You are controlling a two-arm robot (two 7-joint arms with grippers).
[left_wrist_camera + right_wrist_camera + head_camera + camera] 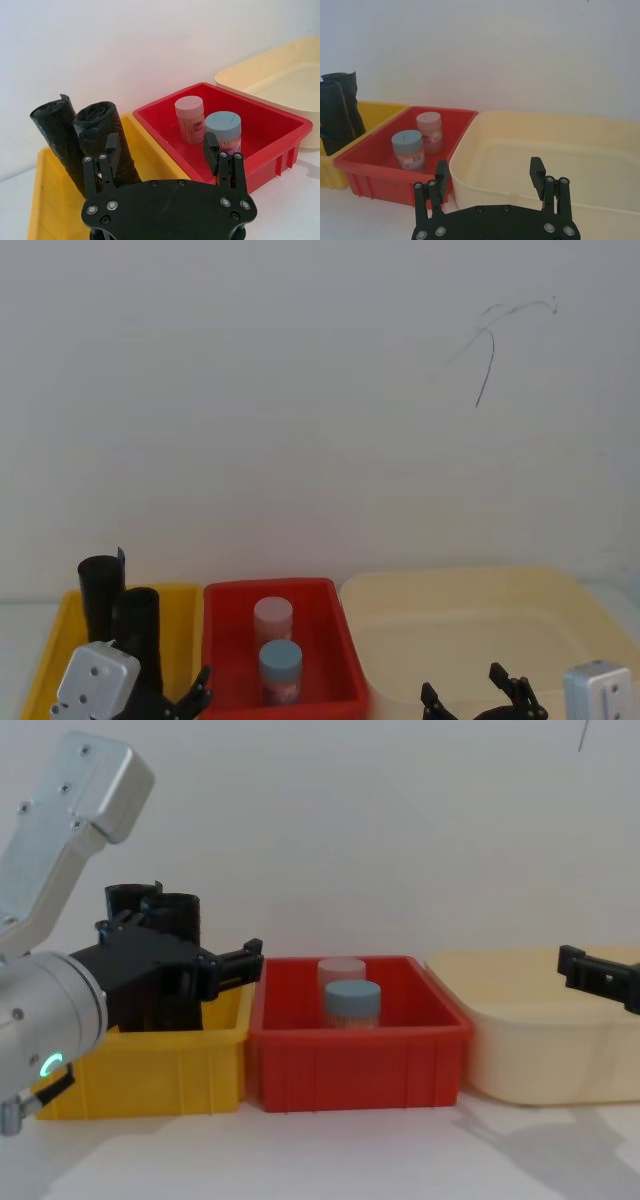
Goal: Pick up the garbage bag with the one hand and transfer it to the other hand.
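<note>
Left hand (pixel 161 145) spread wide, empty. Garbage bag (pixel 102 135) stands upright in yellow bin (pixel 45 200) toward counter's (pixel 350 1150) left edge, just ahead of one finger. Right hand (pixel 489 169) wide, empty, at cream bin (pixel 600 150).

Your head camera looks forward, mostly at the wall (pixel 300 390), with the red bin (pixel 300 585) at its bottom edge. The chest camera faces it side-on, apparently near counter (pixel 350 1150) height. Each wrist camera peers over its own jaws; all four share that bin.
</note>
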